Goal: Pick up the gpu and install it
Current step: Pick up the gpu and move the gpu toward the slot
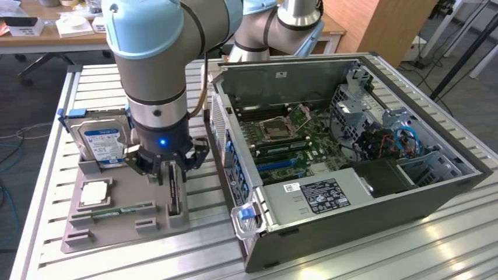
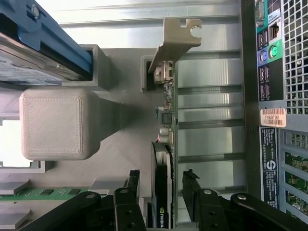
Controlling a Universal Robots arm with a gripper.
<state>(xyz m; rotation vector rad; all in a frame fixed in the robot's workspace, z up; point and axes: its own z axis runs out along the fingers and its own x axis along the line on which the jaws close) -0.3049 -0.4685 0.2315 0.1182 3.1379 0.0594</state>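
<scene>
Gripper (image 1: 172, 170) is positioned low over the gpu (image 1: 174, 197), jaws spread wide, one finger (image 2: 132, 192) set at each side of the card, no grip seen. Gpu (image 2: 166, 120) is stood on edge in the grey holder (image 1: 116, 228), beside the open computer case (image 1: 435, 192), not yet lifted

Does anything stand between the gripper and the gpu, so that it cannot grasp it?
Nothing visible does. The open gripper straddles the gpu, which stands on edge in the grey holder. There is one finger on each side of the card, with only bare gaps between.
</scene>
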